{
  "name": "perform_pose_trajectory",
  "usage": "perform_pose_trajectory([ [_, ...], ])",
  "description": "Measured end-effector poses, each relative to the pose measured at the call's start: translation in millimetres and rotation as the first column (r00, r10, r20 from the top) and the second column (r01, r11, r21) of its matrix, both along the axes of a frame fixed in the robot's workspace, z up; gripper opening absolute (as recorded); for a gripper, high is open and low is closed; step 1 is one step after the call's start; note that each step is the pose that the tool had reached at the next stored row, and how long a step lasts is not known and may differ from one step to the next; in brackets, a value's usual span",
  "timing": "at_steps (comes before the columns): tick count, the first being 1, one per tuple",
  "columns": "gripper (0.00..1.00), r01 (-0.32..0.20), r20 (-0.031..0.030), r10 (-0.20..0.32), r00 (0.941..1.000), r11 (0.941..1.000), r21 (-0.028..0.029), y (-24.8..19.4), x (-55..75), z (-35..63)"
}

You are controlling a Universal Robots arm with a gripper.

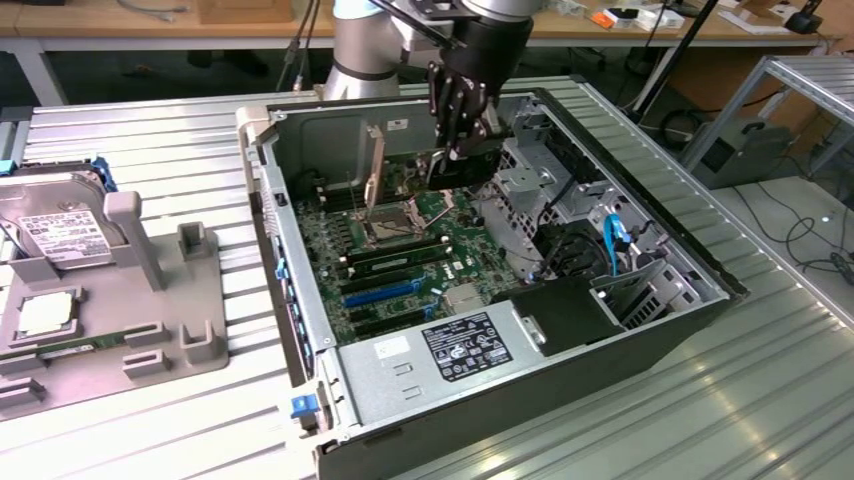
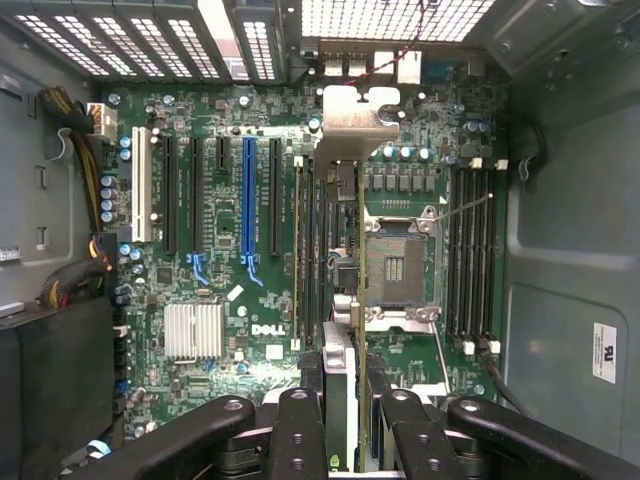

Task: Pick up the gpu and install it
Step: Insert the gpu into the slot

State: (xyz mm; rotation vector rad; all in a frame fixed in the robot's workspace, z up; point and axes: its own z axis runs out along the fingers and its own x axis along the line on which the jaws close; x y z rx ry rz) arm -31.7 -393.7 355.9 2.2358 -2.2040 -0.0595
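Gripper point(image 2: 345, 425) is down inside the open case point(image 1: 310, 130), above the board point(image 2: 225, 270). The jaws are about half closed, with a finger point(image 2: 297, 430) on each flat face of the gpu point(image 2: 338, 375), so the card is held and not loose. It hangs straight below the wrist on edge, faces upright and connector edge toward the board. The wrist view sees it edge-on as a thin strip running away from the fingers. Long axis: parallel to the expansion slots. The bracket point(image 1: 378, 165) is at the end toward the rear wall point(image 2: 130, 40), and the gripper holds the card toward the other end. Key relation is the sideways offset across the slots. In the wrist view the card's line runs between the last black slot point(image 2: 275, 195) and the CPU socket point(image 2: 395, 265). The blue slot point(image 2: 248, 195) lies one slot further from the socket. I cannot fix how far the lower edge sits from either slot, because the card's own upper edge hides it. Height: in the exterior view the bracket's lower tip looks clear of the board. I judge the card is raised, not seated, though contact at the connector is hidden. The bracket is still well short of the rear wall's openings.
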Motion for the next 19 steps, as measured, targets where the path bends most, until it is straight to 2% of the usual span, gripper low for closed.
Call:
perform_pose_trajectory([
  [19, 0.27, 0.0, 0.0, 0.0, 1.0, 1.0, 0.0, 0.0, 0.0, -6.5],
])
